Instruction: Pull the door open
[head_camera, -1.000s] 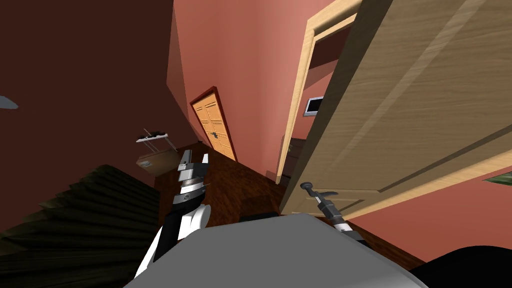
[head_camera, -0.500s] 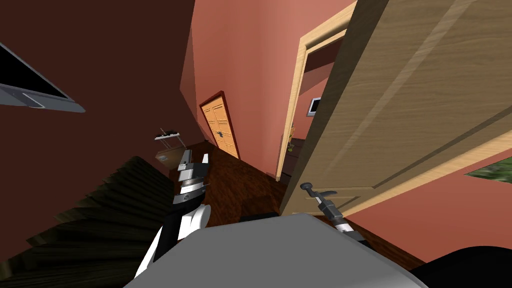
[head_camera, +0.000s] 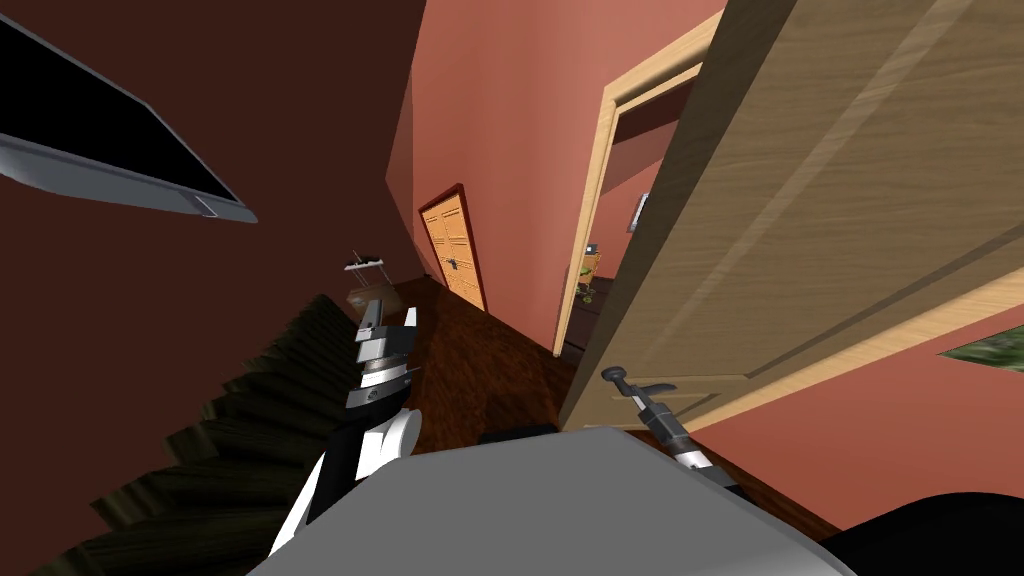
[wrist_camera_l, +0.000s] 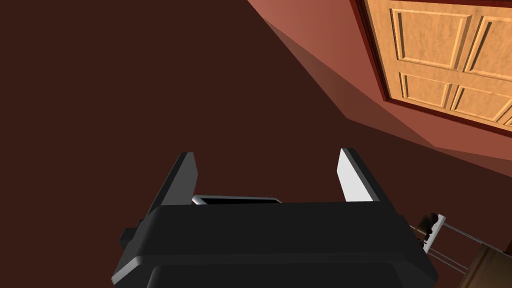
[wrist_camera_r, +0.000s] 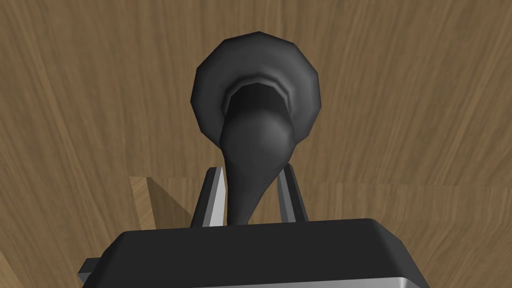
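Our base has turned since a second ago (the whole head view slides, and a dark wall screen (head_camera: 120, 150) comes further in on the left). The wood-grained door (head_camera: 820, 200) stands ajar from its pale frame (head_camera: 600, 200) on our right. Our right pincer (wrist_camera_r: 251, 170) pinches the dark lever handle (wrist_camera_r: 255, 130), a blade pressed to each side. The left pincer (wrist_camera_l: 266, 155) is spread and empty. We judge the door stiff and heavy, swinging on an arc. The smooth lever tapers, so a grip nearer its root seems safest.
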